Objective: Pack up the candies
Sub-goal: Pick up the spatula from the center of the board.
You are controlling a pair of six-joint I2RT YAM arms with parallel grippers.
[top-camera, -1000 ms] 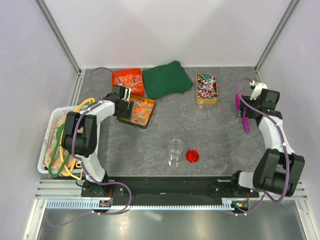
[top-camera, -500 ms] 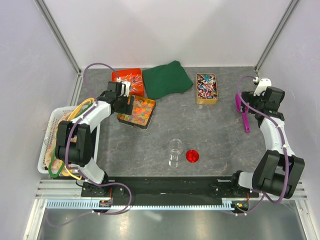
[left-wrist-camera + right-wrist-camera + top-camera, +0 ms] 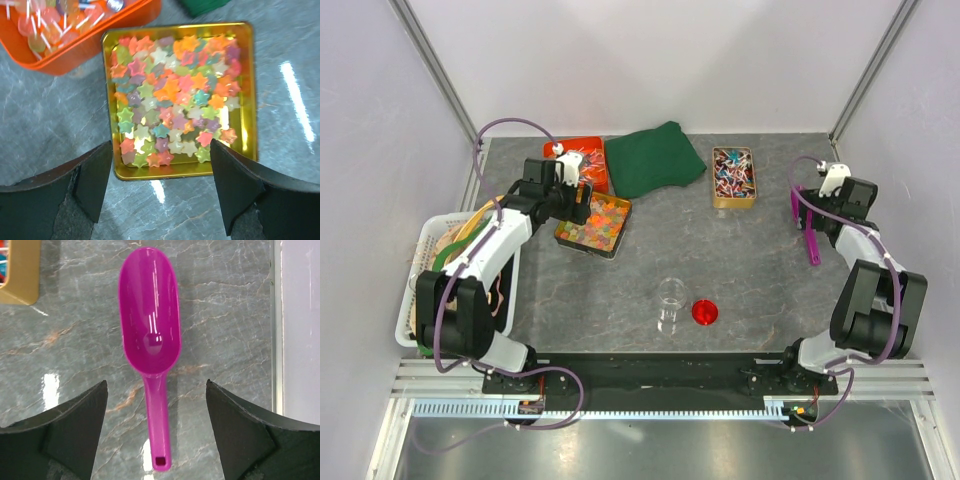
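Observation:
The candies (image 3: 175,95) are small star-shaped gummies in orange, yellow, pink and green, filling a gold tin (image 3: 180,172); the same candies (image 3: 597,222) show in the top view. My left gripper (image 3: 160,150) is open above the tin's near edge, with nothing between its fingers; it (image 3: 576,198) sits at the tin's far-left side. My right gripper (image 3: 156,385) is open, above a magenta scoop (image 3: 150,325) that lies flat on the table. In the top view the right gripper (image 3: 823,200) is beside the scoop (image 3: 804,215).
A clear jar (image 3: 669,303) stands near the front middle with a red lid (image 3: 705,312) beside it. An orange tray of wrapped sweets (image 3: 582,160), a green cloth (image 3: 655,158) and a second gold tin of twist-wrapped sweets (image 3: 733,177) line the back. A white basket (image 3: 415,300) sits at left.
My left arm has risen, lifting the gripper higher above the candy tin's far-left edge. The right wrist shifted slightly over the scoop.

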